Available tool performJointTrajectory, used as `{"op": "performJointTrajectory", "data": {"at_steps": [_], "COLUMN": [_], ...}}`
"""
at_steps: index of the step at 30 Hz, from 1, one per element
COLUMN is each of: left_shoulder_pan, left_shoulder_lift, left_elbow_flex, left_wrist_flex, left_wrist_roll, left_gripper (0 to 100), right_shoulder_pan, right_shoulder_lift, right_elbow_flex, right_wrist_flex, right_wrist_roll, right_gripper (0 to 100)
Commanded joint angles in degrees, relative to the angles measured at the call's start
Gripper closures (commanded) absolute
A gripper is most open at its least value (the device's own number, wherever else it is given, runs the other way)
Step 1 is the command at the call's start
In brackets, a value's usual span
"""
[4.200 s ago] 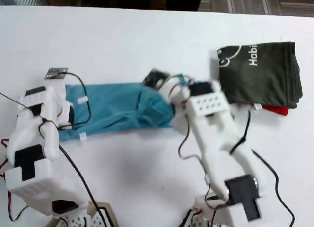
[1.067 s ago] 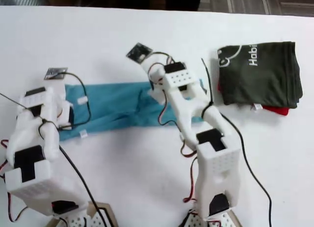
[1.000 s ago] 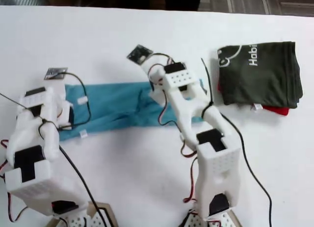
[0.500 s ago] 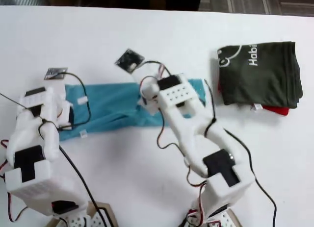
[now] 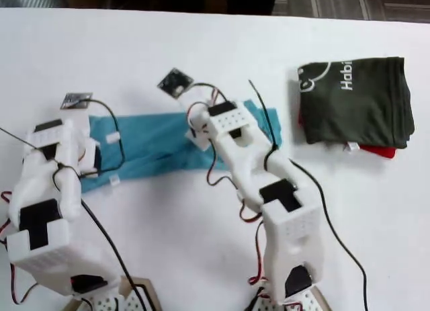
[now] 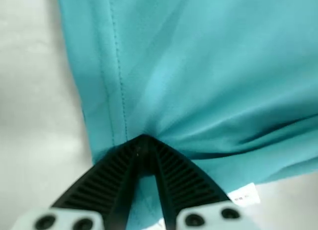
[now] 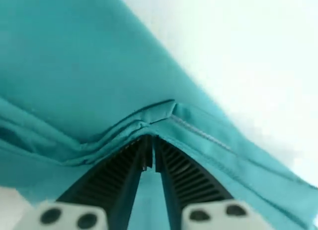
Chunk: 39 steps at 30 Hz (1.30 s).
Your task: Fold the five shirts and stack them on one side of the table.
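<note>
White table (image 5: 168, 49) before grey tiled floor (image 5: 336, 2) bears teal shirt (image 5: 148, 140), folded stack (image 5: 356, 99).

A teal shirt (image 5: 154, 143) lies stretched across the white desk (image 5: 201, 49). My left arm (image 5: 50, 170) covers one end, my right arm (image 5: 248, 156) crosses near the other. Beside that end, a folded dark green shirt (image 5: 356, 103) tops a red shirt (image 5: 377, 152).

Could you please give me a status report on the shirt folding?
Left gripper shut on teal shirt, at its end. Right gripper shut on same shirt. Green shirt folded atop red shirt, apart from teal.
</note>
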Motion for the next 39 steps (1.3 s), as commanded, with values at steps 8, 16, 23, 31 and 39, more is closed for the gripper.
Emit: {"op": "performJointTrajectory", "data": {"at_steps": [8,16,23,31,39], "left_shoulder_pan": [-2.3,-2.2,-2.4,-4.0,-6.9], "left_shoulder_lift": [-0.1,-0.1,-2.4,-14.9,-5.5], "left_elbow_flex": [0.5,0.5,-1.8,-10.5,-18.5], "left_wrist_flex": [-0.8,-0.8,0.4,6.5,7.0], "left_wrist_roll": [0.4,0.4,0.4,0.4,2.8], "left_gripper": [97,97,97,94,76], "right_shoulder_pan": [2.2,8.8,16.6,28.5,33.6], "right_shoulder_lift": [-6.6,-34.2,-58.5,-70.9,-71.4], "right_elbow_flex": [-9.3,12.8,50.6,74.0,80.6], "right_wrist_flex": [15.1,18.2,5.0,-8.0,-13.2], "right_wrist_roll": [-0.4,0.0,0.1,0.2,-0.3], "right_gripper": [97.6,97.5,97.6,97.4,97.4]}}
